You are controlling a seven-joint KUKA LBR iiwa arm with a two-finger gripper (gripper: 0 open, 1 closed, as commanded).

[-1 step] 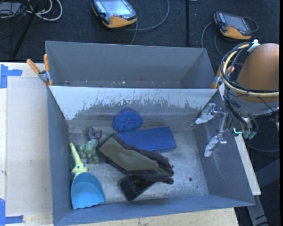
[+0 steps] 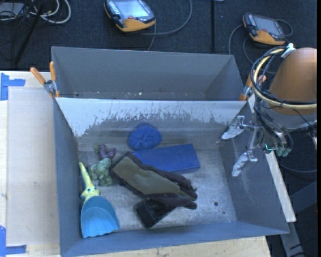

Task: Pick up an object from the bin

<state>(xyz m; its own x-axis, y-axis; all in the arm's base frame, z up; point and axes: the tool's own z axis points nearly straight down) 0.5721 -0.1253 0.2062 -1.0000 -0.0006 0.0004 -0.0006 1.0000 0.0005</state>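
Grey bin on light wooden table, cables about; gripper over bare right side, fingers spread wide, empty; dark glove mid-bin, touching block; blue block behind; blue scoop front-left; blue ball; green toy.

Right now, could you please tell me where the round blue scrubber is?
In the camera view, the round blue scrubber lies near the far wall of the bin, behind the left end of the flat blue block.
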